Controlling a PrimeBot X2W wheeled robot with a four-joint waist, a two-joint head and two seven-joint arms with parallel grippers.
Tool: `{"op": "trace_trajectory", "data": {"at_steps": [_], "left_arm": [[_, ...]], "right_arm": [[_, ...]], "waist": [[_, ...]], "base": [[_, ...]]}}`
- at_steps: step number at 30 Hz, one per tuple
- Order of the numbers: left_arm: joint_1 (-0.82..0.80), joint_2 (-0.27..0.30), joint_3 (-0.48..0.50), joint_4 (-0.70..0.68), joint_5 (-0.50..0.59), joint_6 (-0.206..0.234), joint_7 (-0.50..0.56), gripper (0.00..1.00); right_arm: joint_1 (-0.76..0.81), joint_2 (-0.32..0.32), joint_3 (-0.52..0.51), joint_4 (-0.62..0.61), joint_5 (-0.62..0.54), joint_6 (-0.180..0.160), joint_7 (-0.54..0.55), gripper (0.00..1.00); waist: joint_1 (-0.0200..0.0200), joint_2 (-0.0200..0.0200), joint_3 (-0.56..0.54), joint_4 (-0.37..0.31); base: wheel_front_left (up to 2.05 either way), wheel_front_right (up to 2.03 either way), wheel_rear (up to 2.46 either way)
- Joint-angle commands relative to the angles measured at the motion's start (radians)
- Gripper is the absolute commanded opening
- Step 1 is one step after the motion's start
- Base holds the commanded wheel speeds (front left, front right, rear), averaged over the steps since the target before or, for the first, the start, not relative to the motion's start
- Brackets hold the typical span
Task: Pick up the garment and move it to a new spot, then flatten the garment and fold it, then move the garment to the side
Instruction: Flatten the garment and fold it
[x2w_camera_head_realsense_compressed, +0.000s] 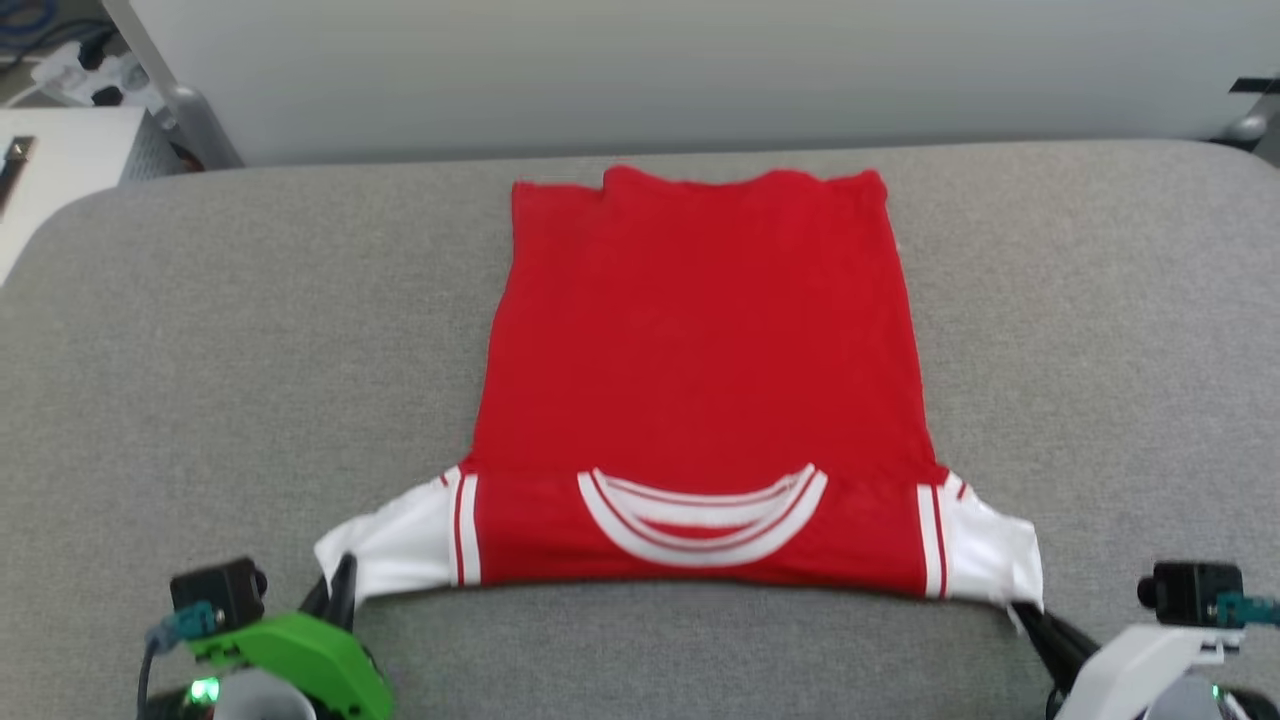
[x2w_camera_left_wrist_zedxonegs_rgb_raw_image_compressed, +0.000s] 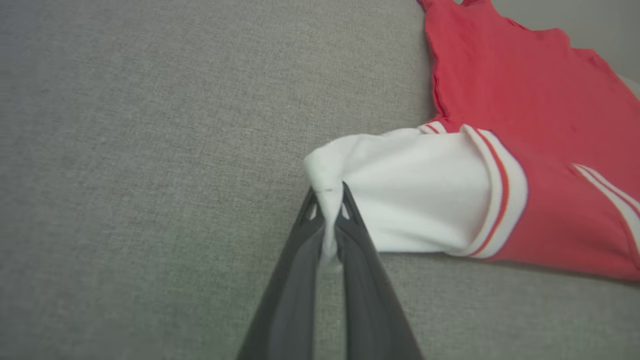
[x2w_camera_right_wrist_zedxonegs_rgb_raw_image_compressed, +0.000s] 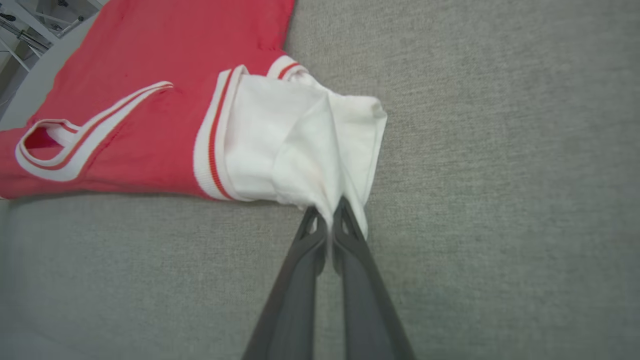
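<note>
**Head view:** A red garment (x2w_camera_head_realsense_compressed: 700, 350) lies flat in the middle of a grey tabletop (x2w_camera_head_realsense_compressed: 200, 350). Its striped collar (x2w_camera_head_realsense_compressed: 700, 515) is on the near side and its hem is toward a pale wall. The green-cased left hand (x2w_camera_head_realsense_compressed: 340, 578) is clenched on the white left sleeve end (x2w_camera_head_realsense_compressed: 400, 545) at the garment's near left corner. The right hand (x2w_camera_head_realsense_compressed: 1028, 615) is clamped on the white right sleeve end (x2w_camera_head_realsense_compressed: 990, 550) at the near right corner. The bottom edge cuts off both casings, and cloth partly covers the right fingertips.

**Left wrist view:** The left hand (x2w_camera_left_wrist_zedxonegs_rgb_raw_image_compressed: 327, 192) has its two dark fingers shut on a bunched pinch of white cloth at the tip of the left sleeve end (x2w_camera_left_wrist_zedxonegs_rgb_raw_image_compressed: 415, 190). That sleeve end rests on the tabletop (x2w_camera_left_wrist_zedxonegs_rgb_raw_image_compressed: 125, 150) beside the garment's (x2w_camera_left_wrist_zedxonegs_rgb_raw_image_compressed: 525, 90) red body. The garment runs out of frame at the top and right, where a sliver of collar trim shows.

**Right wrist view:** The right hand (x2w_camera_right_wrist_zedxonegs_rgb_raw_image_compressed: 329, 207) grips the creased lower edge of the right sleeve end (x2w_camera_right_wrist_zedxonegs_rgb_raw_image_compressed: 290, 140). The folds hide how much cloth sits between the fingers. The garment (x2w_camera_right_wrist_zedxonegs_rgb_raw_image_compressed: 140, 60) stretches away past the collar (x2w_camera_right_wrist_zedxonegs_rgb_raw_image_compressed: 75, 145) and is cut off at the top and left. Blurred shapes beyond its far corner are hard to make out.
</note>
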Motion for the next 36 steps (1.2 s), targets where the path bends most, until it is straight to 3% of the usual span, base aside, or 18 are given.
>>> {"op": "trace_trajectory", "data": {"at_steps": [1, 6, 12, 13, 14, 15, 25, 31, 36], "left_arm": [[0.042, 0.017, 0.009, -0.02, -0.006, 0.02, 0.007, 0.0], [0.158, 0.029, 0.014, -0.101, -0.026, 0.063, 0.02, 0.0], [0.233, 0.032, 0.006, -0.141, -0.034, 0.086, 0.025, 0.0], [0.236, 0.032, 0.002, -0.145, -0.033, 0.086, 0.026, 0.0], [0.237, 0.031, -0.003, -0.151, -0.031, 0.085, 0.029, 0.0], [0.236, 0.032, -0.007, -0.157, -0.028, 0.085, 0.031, 0.0], [0.167, 0.027, -0.044, -0.229, 0.028, 0.098, 0.033, 0.0], [0.111, 0.005, -0.061, -0.275, 0.053, 0.107, 0.031, 0.0], [0.054, -0.006, -0.081, -0.312, 0.092, 0.114, 0.024, 0.0]], "right_arm": [[0.036, 0.016, -0.026, -0.015, -0.018, -0.002, 0.014, 0.0], [0.148, 0.086, -0.098, -0.059, -0.072, -0.002, 0.073, 0.0], [0.209, 0.131, -0.115, -0.074, -0.112, -0.002, 0.128, 0.0], [0.21, 0.135, -0.116, -0.077, -0.116, -0.002, 0.128, 0.12], [0.209, 0.139, -0.116, -0.082, -0.119, -0.002, 0.125, 0.46], [0.205, 0.142, -0.117, -0.089, -0.12, -0.002, 0.118, 1.0], [0.045, 0.116, -0.203, -0.088, -0.147, -0.002, -0.006, 1.0], [-0.164, 0.06, -0.269, 0.023, -0.149, -0.002, -0.038, 1.0], [-0.37, -0.003, -0.263, 0.157, -0.123, -0.002, 0.011, 1.0]], "waist": [[0.0001, -0.0001, -0.036, 0.005], [0.0001, -0.0001, -0.065, 0.009], [0.0001, -0.0001, -0.08, 0.013], [0.0001, -0.0001, -0.079, 0.015], [0.0001, -0.0001, -0.079, 0.017], [0.0001, -0.0001, -0.077, 0.02], [0.0001, -0.0001, -0.031, 0.078], [0.0001, -0.0001, 0.033, 0.128], [0.0001, -0.0001, 0.094, 0.175]], "base": [[0.0, 0.0, 0.0], [0.0, 0.0, 0.0], [0.0, 0.0, 0.0], [0.0, 0.0, 0.0], [0.0, 0.0, 0.0], [0.0, 0.0, 0.0], [0.0, 0.0, 0.0], [0.0, 0.0, 0.0], [0.0, 0.0, 0.0]]}}
